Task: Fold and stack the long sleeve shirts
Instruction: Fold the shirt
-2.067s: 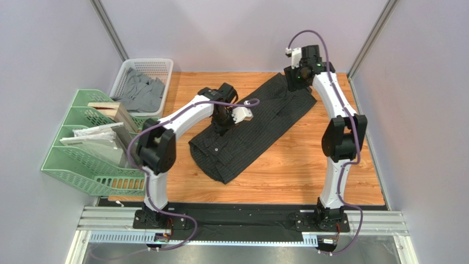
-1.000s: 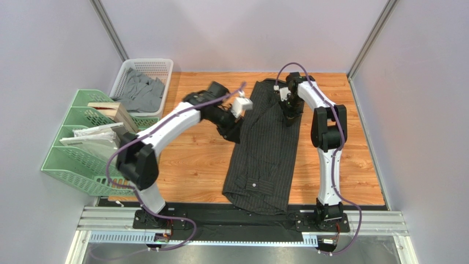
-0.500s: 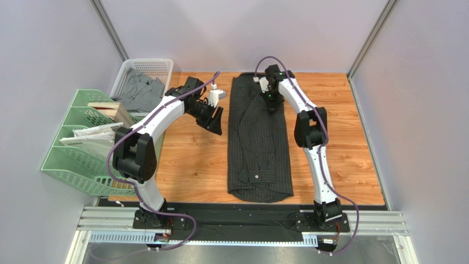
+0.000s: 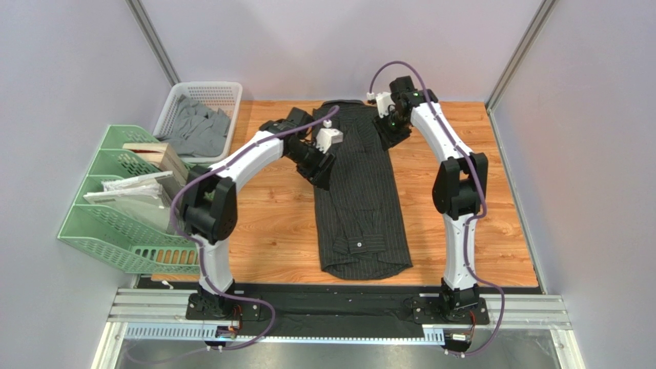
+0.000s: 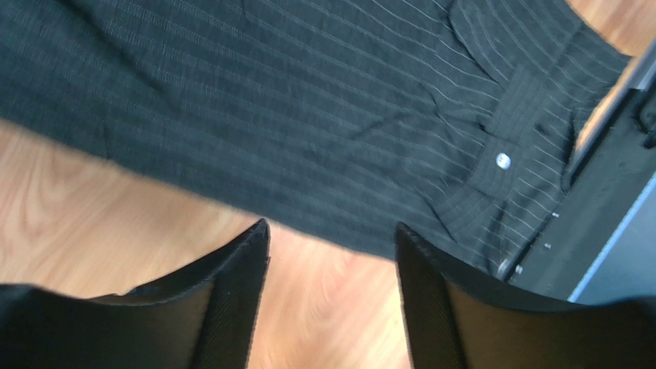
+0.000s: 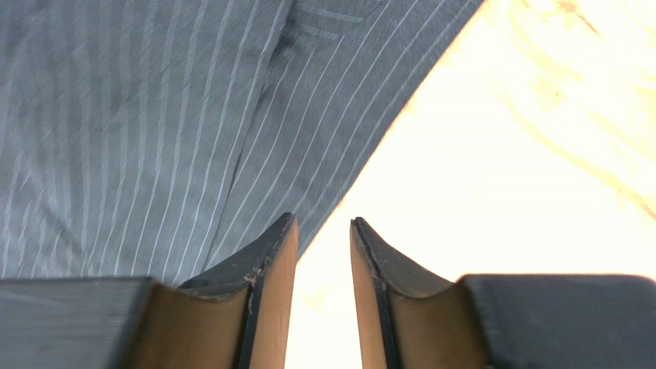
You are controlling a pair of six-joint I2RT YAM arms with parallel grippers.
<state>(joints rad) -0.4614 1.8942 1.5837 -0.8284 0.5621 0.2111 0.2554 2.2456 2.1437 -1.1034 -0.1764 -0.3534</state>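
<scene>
Shirt [image 4: 360, 201]: count 1 on the bench [image 4: 477, 231]. Charcoal with pale pinstripes, it lies as a long narrow strip down the middle, running from the far edge almost to the near edge. The collar end is away from the arm bases (1 small pale button [image 4: 359, 244] shows at the near end). Where the sleeves lie cannot be made out.

Arms: count 2.
- The left arm [image 4: 246, 157] rises from its base and arcs over to the shirt's left edge, in the far half.
- The left gripper [image 4: 319, 171] points down with its fingers spread wide and nothing between them. In its wrist view it is over bare wood just beside the shirt's edge.
- The right arm [image 4: 446, 146] is stretched far out, with its wrist near the far edge.
- The right gripper [image 4: 383, 132] is at the shirt's right edge near the far end. Its fingers are only narrowly parted and hold nothing, and bright wood shows through the gap. The left fingertip overlaps the cloth's edge in the wrist view, but contact cannot be told.

Surroundings:
- 1 white basket [image 4: 223, 96] sits at the far left corner and holds grey cloth [image 4: 196, 131] (number of pieces cannot be told).
- 1 green rack [image 4: 115, 223] sits at the left and holds flat items. Part of it is behind the left arm.
</scene>
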